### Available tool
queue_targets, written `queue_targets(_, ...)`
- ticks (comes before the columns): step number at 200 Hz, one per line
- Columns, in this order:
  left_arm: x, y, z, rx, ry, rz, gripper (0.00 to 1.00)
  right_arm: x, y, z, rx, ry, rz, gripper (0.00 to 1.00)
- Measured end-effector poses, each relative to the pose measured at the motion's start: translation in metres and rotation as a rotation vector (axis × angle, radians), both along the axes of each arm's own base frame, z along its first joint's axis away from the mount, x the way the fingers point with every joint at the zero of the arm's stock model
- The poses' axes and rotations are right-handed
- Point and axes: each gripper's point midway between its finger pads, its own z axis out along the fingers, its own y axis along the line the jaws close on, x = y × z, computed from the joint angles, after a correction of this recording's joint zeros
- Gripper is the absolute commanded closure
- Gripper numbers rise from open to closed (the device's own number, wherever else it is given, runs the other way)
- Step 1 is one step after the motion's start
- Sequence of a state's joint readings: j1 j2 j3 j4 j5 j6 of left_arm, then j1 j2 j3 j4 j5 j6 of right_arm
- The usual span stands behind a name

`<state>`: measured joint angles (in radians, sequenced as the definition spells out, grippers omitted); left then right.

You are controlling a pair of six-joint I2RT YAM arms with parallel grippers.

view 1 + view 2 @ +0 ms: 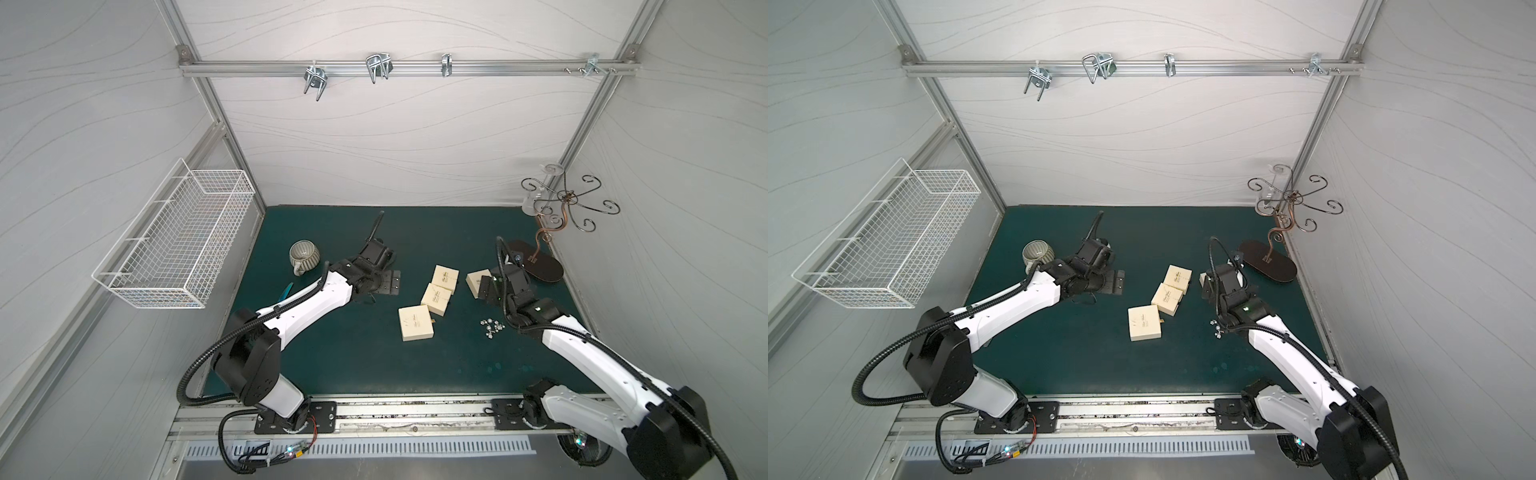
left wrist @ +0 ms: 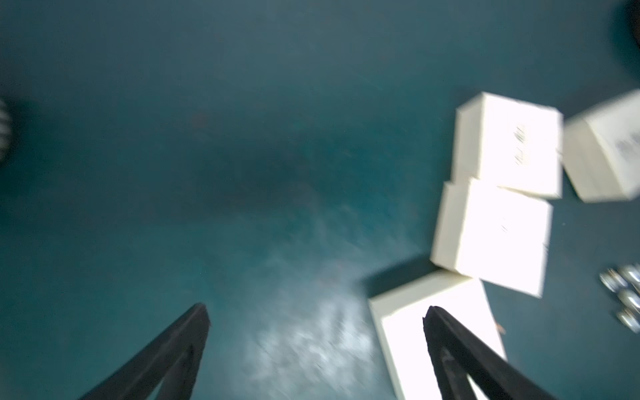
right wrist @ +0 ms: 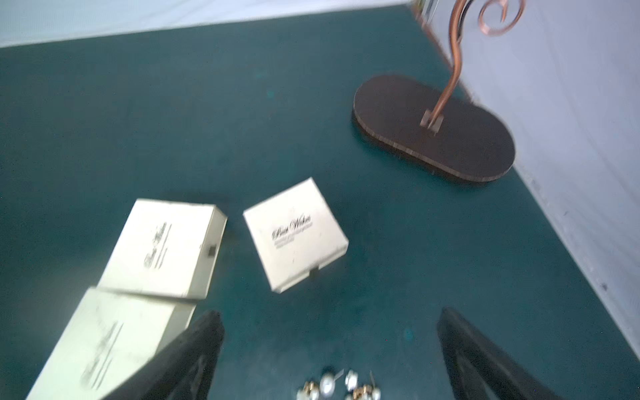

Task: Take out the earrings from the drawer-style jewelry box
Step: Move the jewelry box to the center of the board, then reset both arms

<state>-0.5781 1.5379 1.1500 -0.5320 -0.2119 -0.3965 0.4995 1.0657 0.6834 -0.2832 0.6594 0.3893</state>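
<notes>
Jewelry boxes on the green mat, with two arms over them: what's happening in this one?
Two robot arms are working over four cream drawer boxes on the mat. The earrings lie in a small loose pile on the mat beside the right arm, outside any box. The left pincer and the right pincer are both open and hold nothing. The boxes look shut.

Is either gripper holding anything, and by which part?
Nothing is held. The left gripper and right gripper both stand open and empty; the earrings lie loose on the mat.
</notes>
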Motion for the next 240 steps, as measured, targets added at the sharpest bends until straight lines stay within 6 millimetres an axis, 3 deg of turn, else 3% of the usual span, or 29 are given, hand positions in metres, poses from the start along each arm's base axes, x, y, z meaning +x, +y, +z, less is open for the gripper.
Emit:
queue_targets(23,0.02,0.046,0.004,0.069,-0.059,0.124,0.0,0.027,-0.018,-0.023,-0.097,0.018,-0.038,0.01)
queue_targets(49,0.026,0.102,0.0,0.196,-0.129,0.241,0.0,0.046,-0.037,-0.055,-0.16,0.075,-0.056,0.01)
queue_targets(77,0.023,0.155,-0.015,0.293,-0.109,0.356,0.02,0.053,-0.039,-0.08,-0.161,0.054,-0.003,0.01)
queue_targets(103,0.029,0.191,-0.011,0.334,-0.128,0.451,0.01,0.06,-0.04,-0.089,-0.141,0.009,0.052,0.01)
queue_targets(121,0.034,0.203,-0.007,0.35,-0.156,0.484,0.01,0.073,-0.038,-0.084,-0.096,-0.08,0.096,0.01)
queue_targets(143,0.034,0.211,-0.008,0.372,-0.171,0.505,0.01,0.078,-0.043,-0.098,-0.032,-0.102,0.123,0.01)
queue_targets(162,0.031,0.217,-0.013,0.402,-0.176,0.511,0.01,0.083,-0.046,-0.092,0.007,-0.135,0.14,0.01)
queue_targets(206,0.028,0.238,-0.045,0.427,-0.126,0.562,0.01,0.087,-0.04,-0.085,0.04,-0.168,0.179,0.01)
queue_targets(240,0.026,0.243,-0.071,0.426,-0.123,0.548,0.01,0.088,-0.039,-0.085,0.045,-0.17,0.188,0.01)
